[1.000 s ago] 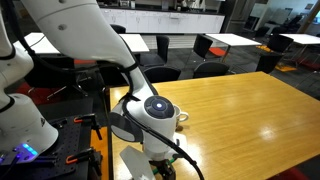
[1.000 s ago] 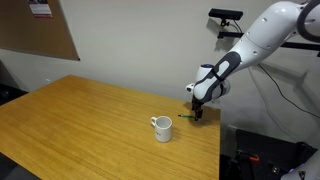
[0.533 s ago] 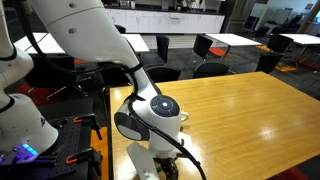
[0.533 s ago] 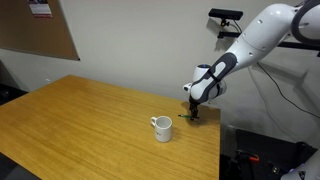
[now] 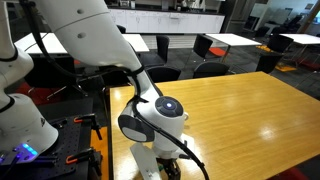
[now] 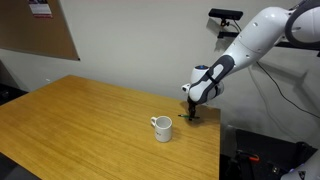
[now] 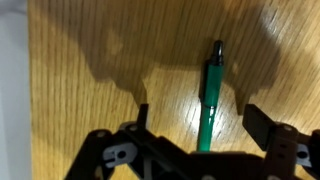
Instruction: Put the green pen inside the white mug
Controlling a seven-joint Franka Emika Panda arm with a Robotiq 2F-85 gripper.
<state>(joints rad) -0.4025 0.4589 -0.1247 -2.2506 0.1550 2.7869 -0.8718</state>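
Observation:
The green pen [image 7: 210, 100] lies flat on the wooden table, its dark tip pointing away from me in the wrist view. My gripper [image 7: 203, 122] is open and low over it, with one finger [image 7: 143, 115] to each side of the pen and not touching it. In an exterior view the gripper [image 6: 192, 113] hangs at the table's far right corner, and the white mug [image 6: 161, 128] stands upright a short way to its left, handle towards the camera's left. In an exterior view [image 5: 160, 120] the arm's wrist hides the pen and most of the mug.
The table edge [image 7: 25, 100] runs close along the left of the wrist view. In an exterior view the table's corner edge [image 6: 218, 150] is just beside the gripper. Chairs and other tables [image 5: 215, 42] stand in the background.
The gripper has moved slightly sideways over the pen. In an exterior view the wrist has shifted right and now covers more of the mug than earlier.

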